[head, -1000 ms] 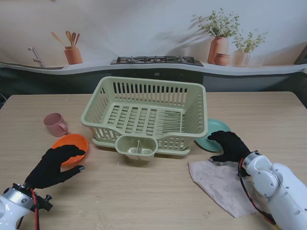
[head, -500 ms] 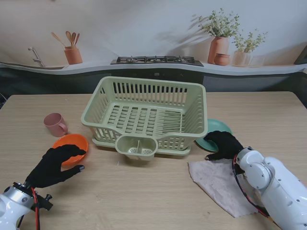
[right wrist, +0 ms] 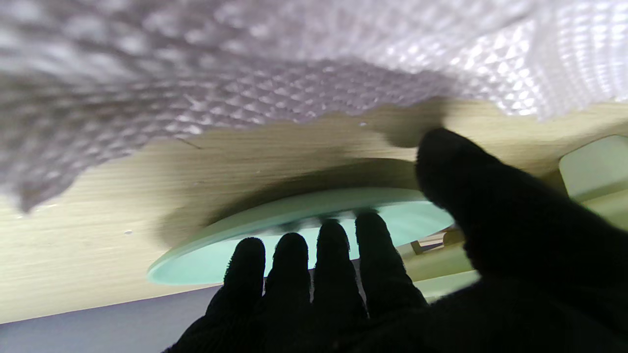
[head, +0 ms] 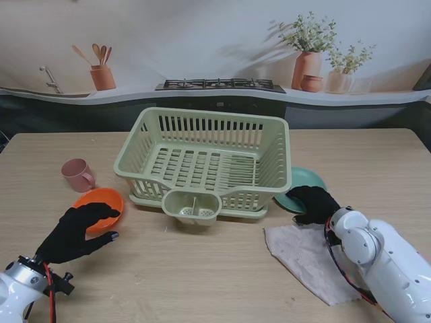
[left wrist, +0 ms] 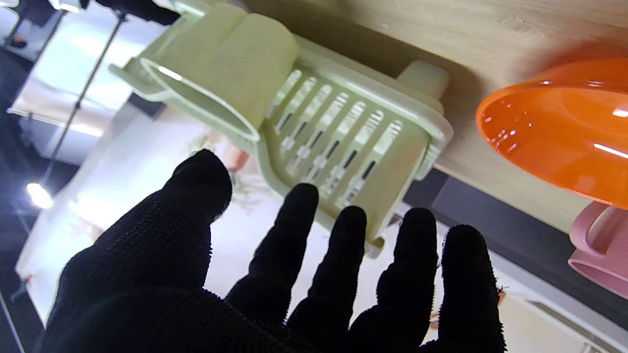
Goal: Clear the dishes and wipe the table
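Orange bowl [head: 99,202], teal plate [head: 304,183]

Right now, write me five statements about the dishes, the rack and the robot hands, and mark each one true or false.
1. The orange bowl sits on the table to the left of the dish rack. True.
2. The pink mug is inside the dish rack. False: it stands on the table, farther from me than the bowl.
3. The right robot hand reaches over the green plate. True.
4. The left robot hand grips the cloth. False: it is open beside the bowl; the cloth lies on the right.
5. The dish rack holds a plate. False: no dish shows in it.
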### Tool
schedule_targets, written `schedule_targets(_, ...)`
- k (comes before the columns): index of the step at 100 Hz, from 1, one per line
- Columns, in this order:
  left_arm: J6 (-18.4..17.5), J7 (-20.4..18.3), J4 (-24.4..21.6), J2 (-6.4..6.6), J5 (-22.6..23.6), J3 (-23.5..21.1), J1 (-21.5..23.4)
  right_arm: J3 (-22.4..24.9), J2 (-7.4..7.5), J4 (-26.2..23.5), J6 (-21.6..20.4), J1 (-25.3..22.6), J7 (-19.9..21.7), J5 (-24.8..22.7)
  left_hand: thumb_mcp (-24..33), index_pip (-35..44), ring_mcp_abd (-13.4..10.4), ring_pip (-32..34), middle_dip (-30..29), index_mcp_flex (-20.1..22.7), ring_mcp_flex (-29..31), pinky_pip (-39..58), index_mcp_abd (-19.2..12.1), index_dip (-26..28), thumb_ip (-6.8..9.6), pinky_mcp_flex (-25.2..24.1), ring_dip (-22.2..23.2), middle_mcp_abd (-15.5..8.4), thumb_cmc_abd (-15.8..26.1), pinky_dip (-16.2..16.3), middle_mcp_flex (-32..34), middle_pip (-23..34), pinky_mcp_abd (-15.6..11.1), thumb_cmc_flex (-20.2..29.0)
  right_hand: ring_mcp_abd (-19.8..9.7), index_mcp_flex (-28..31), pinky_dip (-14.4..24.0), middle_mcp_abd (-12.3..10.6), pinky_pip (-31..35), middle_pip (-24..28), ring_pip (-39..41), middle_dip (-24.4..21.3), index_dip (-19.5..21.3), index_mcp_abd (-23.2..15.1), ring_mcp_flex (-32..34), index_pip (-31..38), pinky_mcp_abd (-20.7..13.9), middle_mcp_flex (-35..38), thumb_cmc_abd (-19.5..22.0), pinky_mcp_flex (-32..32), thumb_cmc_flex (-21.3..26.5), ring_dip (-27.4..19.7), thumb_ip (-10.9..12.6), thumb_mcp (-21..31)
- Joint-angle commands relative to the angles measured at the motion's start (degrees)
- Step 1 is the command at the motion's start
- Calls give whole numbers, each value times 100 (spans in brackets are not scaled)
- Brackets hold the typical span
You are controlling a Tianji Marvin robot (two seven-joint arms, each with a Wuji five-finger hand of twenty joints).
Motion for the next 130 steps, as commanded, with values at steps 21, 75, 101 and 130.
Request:
schedule_targets(21,12,-76,-18,-3,-19,6,16,-139,30,118,84,-62,126,-163,-32,29,-143,-31,-114,95,25,-165,-112,28,69,-31,82,-213,73,-112,4,-48,-54,-204,-203,257,-85,-127,258,882,650,373,193,-55,58,1082,-75,8,528,210,1298,-14,-200,301)
schedule_targets(75,-3,-60,-8,-5,-24,13,10,15,-67,172,-217,-79,-602,-150,-111,27,-137,-37,-120,95,30,-171,-109,26,75,-32,80,-208,116,-116,12,-58,-43,-195,195,1033,-1976,230,2475,1149,1053,536,448,-67,1053,1590,846,926,1443,848,2663,121,-263,548)
schedule_targets(101,-26,-31,0,-11,-9,7,15,281,-119,68,-536,-127,-1084,-265,-127,30,-136,-38,-120,100,31,-173,-110,27,77,-31,81,-211,117,-118,14,-58,-43,-191,706,1701,-2412,573,2983,1123,1114,531,426,91,1689,1502,1703,1543,1426,1292,2792,133,-288,570)
schedule_targets(130,-25,-24,-7,-13,-14,5,23,392,-171,123,-603,-62,-1659,-427,-138,28,-141,-41,-120,97,28,-173,-110,26,79,-31,80,-206,121,-118,15,-58,-43,-192,1534,2951,-2505,1121,3576,980,1392,491,304,418,2854,1304,2325,2822,1244,2504,2906,225,-315,759)
